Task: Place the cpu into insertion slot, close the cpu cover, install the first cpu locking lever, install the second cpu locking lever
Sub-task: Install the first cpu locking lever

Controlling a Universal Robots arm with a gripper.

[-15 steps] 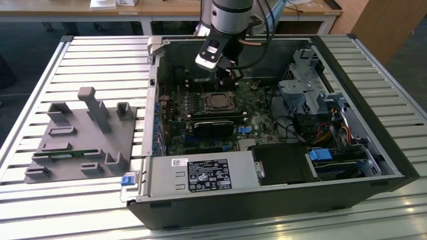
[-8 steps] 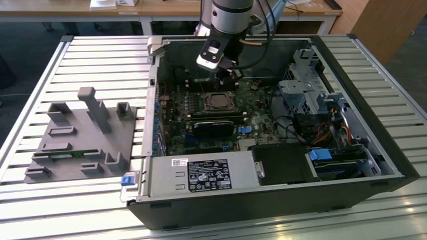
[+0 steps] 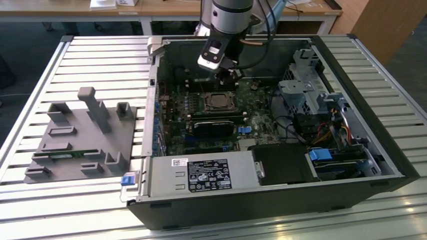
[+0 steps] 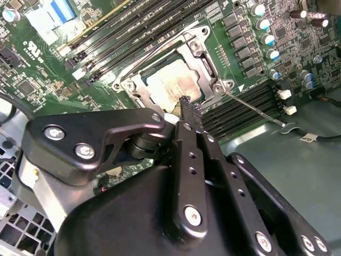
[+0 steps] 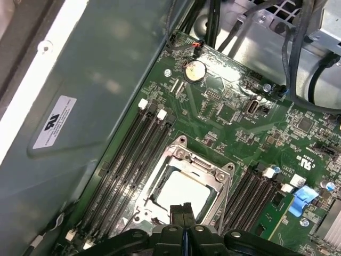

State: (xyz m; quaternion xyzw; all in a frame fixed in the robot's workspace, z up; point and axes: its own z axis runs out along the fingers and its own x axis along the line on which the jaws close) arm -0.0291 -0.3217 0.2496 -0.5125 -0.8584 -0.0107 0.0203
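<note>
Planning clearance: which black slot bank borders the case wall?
The bank of long black slots between the silvery square socket frame and grey metal wall; the other bank lies beside the blue clip.

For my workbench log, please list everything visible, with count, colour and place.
computer case: one, black, open, on the slatted table
circuit board: one, green, inside the case
cpu: one, silver-grey, middle of the board
cpu cover: one, silvery frame, lying around the cpu
locking lever: one, silvery, sticking out beside the cover
long slots: several, black, beside the cpu
coin battery: one, silver, on the board
power supply: one, grey, in the case
holder: one, grey, on the table, the exterior view's left
arm: one, silver, reaching into the case
gripper: one, black, fingers together, close over the cpu
</note>
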